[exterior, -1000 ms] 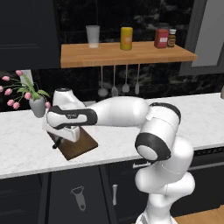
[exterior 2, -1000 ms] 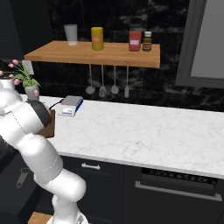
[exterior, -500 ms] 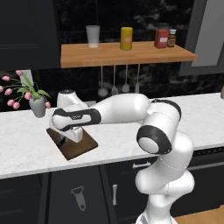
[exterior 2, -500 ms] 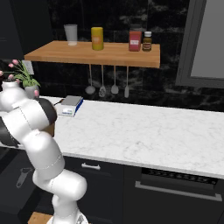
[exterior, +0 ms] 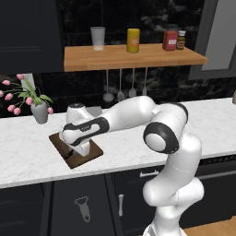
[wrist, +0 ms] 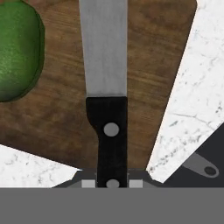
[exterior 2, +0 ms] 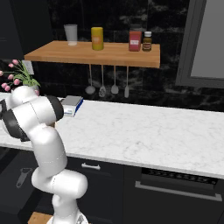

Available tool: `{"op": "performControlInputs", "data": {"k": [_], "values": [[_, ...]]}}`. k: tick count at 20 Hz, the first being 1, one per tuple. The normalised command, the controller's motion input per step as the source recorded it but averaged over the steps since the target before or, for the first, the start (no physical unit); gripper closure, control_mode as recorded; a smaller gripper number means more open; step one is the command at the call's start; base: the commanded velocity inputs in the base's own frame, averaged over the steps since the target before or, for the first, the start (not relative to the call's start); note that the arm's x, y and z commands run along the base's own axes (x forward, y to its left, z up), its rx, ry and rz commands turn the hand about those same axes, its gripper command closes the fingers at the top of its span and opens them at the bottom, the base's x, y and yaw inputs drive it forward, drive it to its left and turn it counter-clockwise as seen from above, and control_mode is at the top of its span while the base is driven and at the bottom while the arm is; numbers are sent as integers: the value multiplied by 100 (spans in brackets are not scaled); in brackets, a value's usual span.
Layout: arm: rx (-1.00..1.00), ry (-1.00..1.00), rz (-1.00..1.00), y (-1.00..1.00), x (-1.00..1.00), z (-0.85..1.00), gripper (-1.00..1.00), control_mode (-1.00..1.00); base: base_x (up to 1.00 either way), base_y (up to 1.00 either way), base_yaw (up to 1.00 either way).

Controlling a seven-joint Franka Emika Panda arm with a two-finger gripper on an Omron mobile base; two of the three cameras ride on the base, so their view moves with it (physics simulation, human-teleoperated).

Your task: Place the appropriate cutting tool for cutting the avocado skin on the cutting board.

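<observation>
White marble counter carries the cutting board near its front edge, beside a vase of pink flowers. The gripper hangs low over the board, closed on the black handle of the knife. The blade points out across the wood, apparently so it can be laid flat. The avocado lies on the board just beside the blade, apart from it.

We saw bare cutting board right of knife in hand view. Avocado crowded board's left part, apart from blade. Flower vase stood far-left of board on counter. Counter right of arm lay open.
</observation>
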Motion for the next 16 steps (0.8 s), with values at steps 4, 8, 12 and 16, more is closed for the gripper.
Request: {"op": "performControlInputs", "data": {"k": [4,8,12,16], "values": [[0,0,-9,-2,18,-32,100,-100,0,0,0],[0,0,-6,0,5,-23,100,-100,0,0,0],[0,0,-5,0,0,-31,-100,-100,0,0,0],[0,0,-5,0,0,-13,-100,-100,0,0,0]]}}
